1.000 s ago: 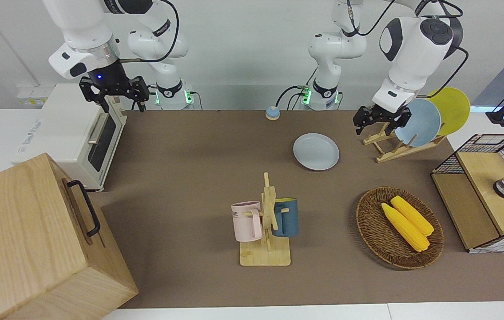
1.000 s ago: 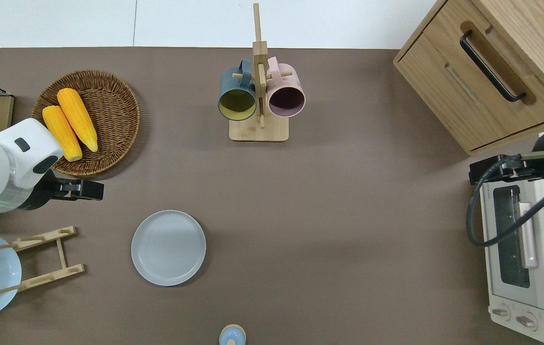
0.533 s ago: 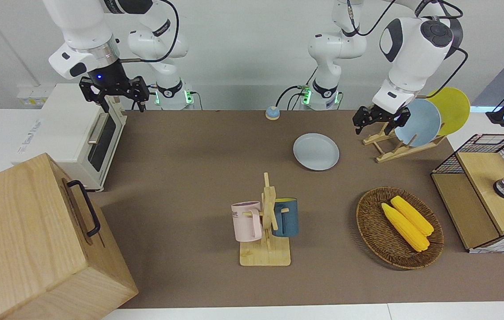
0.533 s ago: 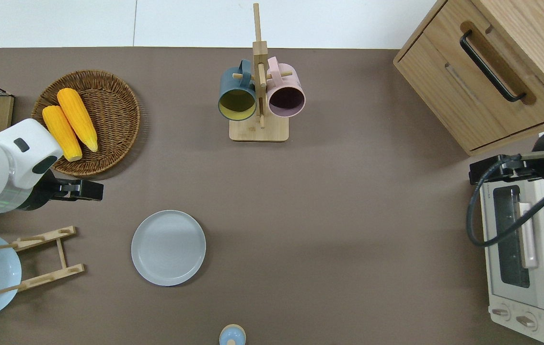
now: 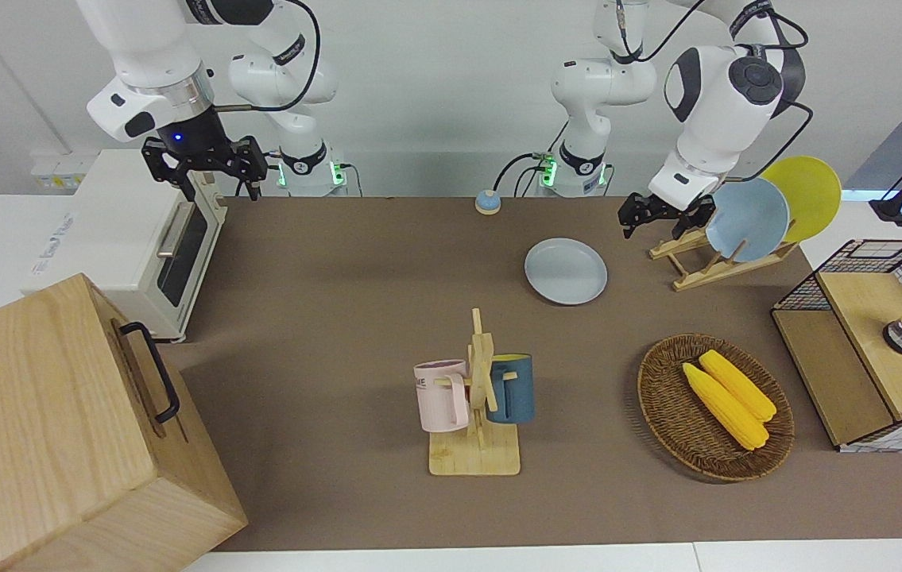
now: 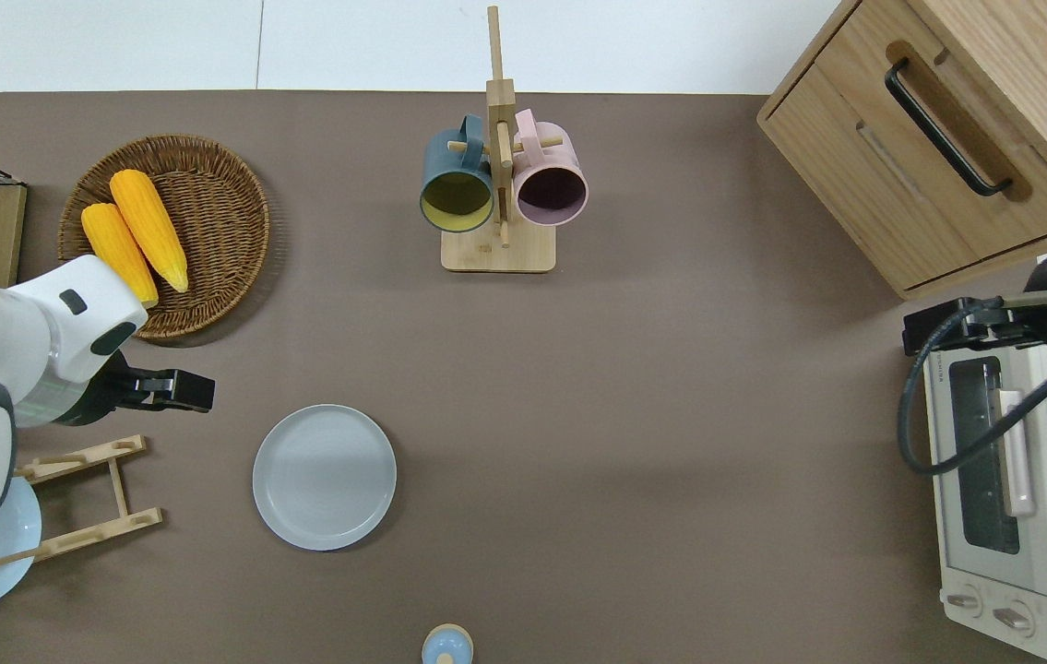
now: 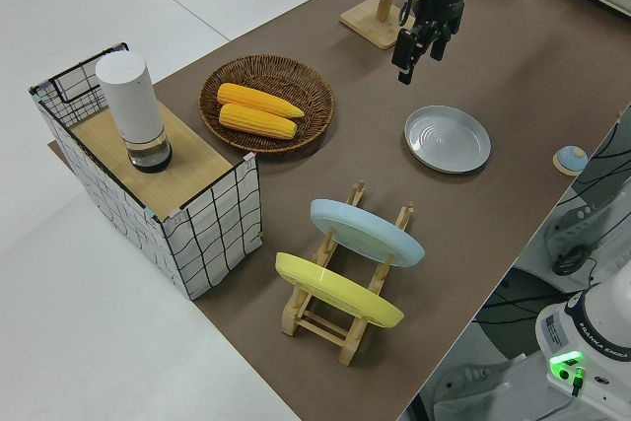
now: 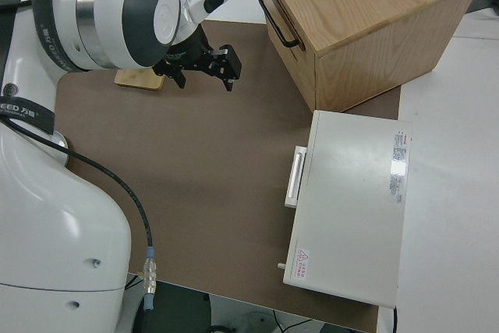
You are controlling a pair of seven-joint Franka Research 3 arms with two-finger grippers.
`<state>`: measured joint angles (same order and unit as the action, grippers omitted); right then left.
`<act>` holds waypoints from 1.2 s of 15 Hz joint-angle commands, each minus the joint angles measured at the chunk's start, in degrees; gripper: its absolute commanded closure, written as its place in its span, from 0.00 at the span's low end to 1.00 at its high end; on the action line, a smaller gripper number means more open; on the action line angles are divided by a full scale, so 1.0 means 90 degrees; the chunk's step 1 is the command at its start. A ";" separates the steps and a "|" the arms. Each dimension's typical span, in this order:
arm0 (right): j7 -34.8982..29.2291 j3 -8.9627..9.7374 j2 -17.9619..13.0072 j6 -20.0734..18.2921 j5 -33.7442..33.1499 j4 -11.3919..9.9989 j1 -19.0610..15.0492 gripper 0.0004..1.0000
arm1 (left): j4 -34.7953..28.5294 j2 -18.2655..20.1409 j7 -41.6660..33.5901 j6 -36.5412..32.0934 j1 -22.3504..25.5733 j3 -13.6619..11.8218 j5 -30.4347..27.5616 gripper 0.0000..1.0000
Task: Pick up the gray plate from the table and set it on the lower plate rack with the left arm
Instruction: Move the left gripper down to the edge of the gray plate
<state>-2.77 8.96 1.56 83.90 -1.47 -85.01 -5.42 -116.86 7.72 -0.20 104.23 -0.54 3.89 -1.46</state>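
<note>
The gray plate [image 5: 566, 271] lies flat on the brown table [image 5: 339, 318]; it also shows in the overhead view [image 6: 324, 477] and the left side view [image 7: 447, 138]. The lower plate rack [image 5: 697, 268] [image 6: 43, 471] stands beside it toward the left arm's end and holds a light-blue plate [image 5: 749, 218] and a yellow plate [image 5: 808, 195]. My left gripper [image 5: 657, 226] [image 6: 174, 389] [image 7: 412, 51] is open and empty, in the air over bare table between the rack and the wicker basket, apart from the gray plate. My right gripper [image 5: 216, 187] [image 8: 204, 74] is open; that arm is parked.
A wicker basket [image 5: 657, 397] with two corn cobs lies farther from the robots than the rack. A mug stand [image 5: 478, 397] holds a pink and a blue mug. There are also a wire crate [image 5: 872, 334], a wooden cabinet [image 5: 45, 429], a toaster oven [image 5: 125, 238] and a small blue bell [image 5: 487, 202].
My left gripper has moved a little toward the gray plate and closer to the rack's edge. The plate and the right arm have not moved.
</note>
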 commanded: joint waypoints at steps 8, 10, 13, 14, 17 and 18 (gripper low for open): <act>-0.0025 -0.0038 0.0002 -0.0006 0.0017 0.0041 0.0046 0.02 | -0.2279 0.0910 0.1154 0.1758 -0.0447 0.0280 -0.0072 0.01; -0.0025 -0.0038 0.0002 -0.0006 0.0017 0.0041 0.0046 0.02 | -0.2473 0.0735 0.1126 0.2176 -0.0428 0.0310 -0.0062 0.01; -0.0025 -0.0038 0.0002 -0.0016 0.0017 0.0041 0.0046 0.02 | -0.2816 0.0812 0.1116 0.2481 -0.0448 0.0310 -0.0062 0.01; -0.0025 -0.0038 0.0002 -0.0006 0.0017 0.0041 0.0046 0.02 | -0.2836 0.0783 0.1087 0.2540 -0.0438 0.0310 -0.0072 0.01; -0.0025 -0.0038 0.0012 -0.0016 0.0017 0.0041 0.0046 0.02 | -0.3040 0.0734 0.1067 0.2881 -0.0438 0.0310 -0.0062 0.01; -0.0025 -0.0038 0.0003 -0.0006 0.0017 0.0041 0.0046 0.02 | -0.3167 0.0754 0.1067 0.2979 -0.0438 0.0310 -0.0062 0.01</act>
<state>-2.77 8.96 1.56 83.90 -1.47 -85.01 -5.42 -141.87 13.98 9.47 127.14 -4.07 7.02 -1.65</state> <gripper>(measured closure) 0.013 0.004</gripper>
